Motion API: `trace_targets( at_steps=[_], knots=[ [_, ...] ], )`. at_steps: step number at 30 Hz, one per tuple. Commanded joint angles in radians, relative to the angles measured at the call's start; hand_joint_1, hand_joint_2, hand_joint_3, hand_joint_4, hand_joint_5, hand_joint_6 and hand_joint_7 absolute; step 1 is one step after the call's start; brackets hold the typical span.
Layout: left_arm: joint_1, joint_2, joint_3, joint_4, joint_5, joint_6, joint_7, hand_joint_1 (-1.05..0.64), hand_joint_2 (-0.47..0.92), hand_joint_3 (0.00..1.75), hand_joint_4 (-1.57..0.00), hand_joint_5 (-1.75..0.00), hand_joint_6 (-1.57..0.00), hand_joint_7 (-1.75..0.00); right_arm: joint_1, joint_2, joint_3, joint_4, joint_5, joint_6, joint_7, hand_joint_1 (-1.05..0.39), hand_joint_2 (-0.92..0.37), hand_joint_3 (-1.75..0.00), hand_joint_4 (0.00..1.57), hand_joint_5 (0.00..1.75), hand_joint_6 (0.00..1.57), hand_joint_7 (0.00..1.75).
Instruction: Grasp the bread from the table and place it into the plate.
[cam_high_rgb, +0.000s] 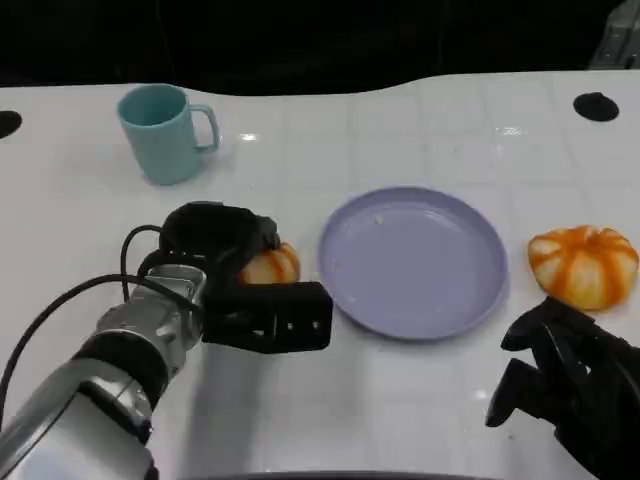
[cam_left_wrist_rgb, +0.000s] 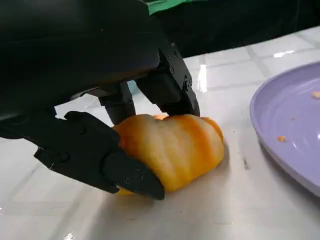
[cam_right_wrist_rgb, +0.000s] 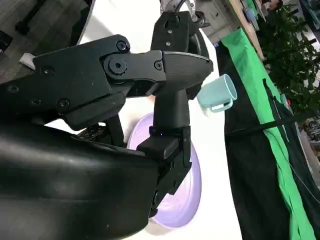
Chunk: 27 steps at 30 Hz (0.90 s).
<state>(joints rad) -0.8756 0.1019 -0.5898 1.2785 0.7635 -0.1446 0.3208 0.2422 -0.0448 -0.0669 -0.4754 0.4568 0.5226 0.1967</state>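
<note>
Left hand (cam_left_wrist_rgb: 125, 125) grips the bread (cam_left_wrist_rgb: 172, 150), fingers on both sides; bread rests on the counter (cam_left_wrist_rgb: 225, 210) beside the plate (cam_left_wrist_rgb: 280, 130).

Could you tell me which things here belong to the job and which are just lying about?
Job: bread, on the table, in the left hand's grip; plate.
Lying about: mug; second bread, beyond the right hand.

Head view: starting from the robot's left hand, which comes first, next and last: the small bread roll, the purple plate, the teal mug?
1. Small bread roll, between the left hand's fingers.
2. Purple plate, just beyond the roll.
3. Teal mug, at the table's far side.
</note>
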Motion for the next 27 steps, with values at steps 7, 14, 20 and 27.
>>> trace_targets(
  at_steps=[7,14,20,27],
  knots=[
    [-0.039,-0.004,0.092,-0.044,-0.096,0.029,-0.002,-0.23,0.92,0.33,-0.76,-1.75,-0.69,-0.97,-0.004,-0.010,-0.008,0.003,0.002,-0.001,-0.010,-0.47,-0.92,-0.35,0.65,1.75,0.53,1.59],
    [-0.087,-0.007,0.130,-0.109,-0.131,0.065,-0.027,-0.17,0.88,0.28,-0.81,-1.75,-0.70,-1.12,-0.008,-0.010,-0.002,0.008,-0.003,-0.006,-0.012,-0.46,-0.92,-0.35,0.65,1.75,0.53,1.59],
    [-0.129,-0.024,0.112,-0.152,-0.112,0.116,-0.045,-0.23,0.92,0.26,-0.78,-1.75,-0.72,-0.42,-0.008,-0.007,0.000,0.013,-0.002,-0.011,-0.008,-0.45,-0.92,-0.36,0.64,1.75,0.52,1.59],
    [-0.143,-0.050,0.077,-0.192,-0.090,0.038,-0.024,-0.23,0.92,0.20,-0.81,-1.75,-0.84,-0.80,-0.008,-0.008,0.005,0.006,-0.010,-0.006,-0.016,-0.46,-0.92,-0.36,0.64,1.75,0.51,1.61]
  ],
)
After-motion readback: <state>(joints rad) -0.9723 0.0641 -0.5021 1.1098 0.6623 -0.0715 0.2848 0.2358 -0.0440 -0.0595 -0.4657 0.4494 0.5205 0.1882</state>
